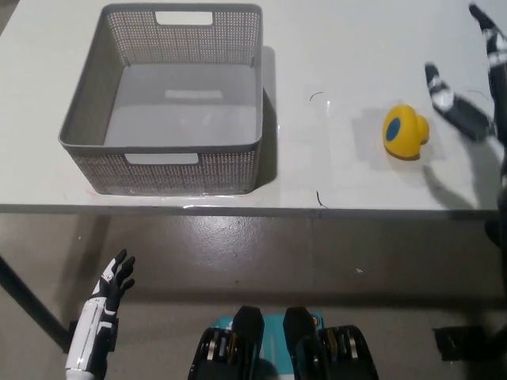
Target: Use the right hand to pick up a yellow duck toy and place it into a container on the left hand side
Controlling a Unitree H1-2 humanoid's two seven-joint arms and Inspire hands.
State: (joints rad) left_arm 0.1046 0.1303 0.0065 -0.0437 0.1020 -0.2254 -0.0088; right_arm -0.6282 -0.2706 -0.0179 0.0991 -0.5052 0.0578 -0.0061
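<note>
A yellow duck toy (405,131) with a blue spot lies on the white table (348,47), right of centre. My black right hand (474,87) hovers open just right of the duck, fingers spread, not touching it. The grey mesh basket (93,107) stands empty on the table's left side. My white left hand (104,305) rests open low at the lower left, below the table edge.
The table's front edge (253,209) runs across the middle of the picture, with grey floor below it. A dark table leg (28,305) slants at the lower left. Bare tabletop lies between the basket and the duck.
</note>
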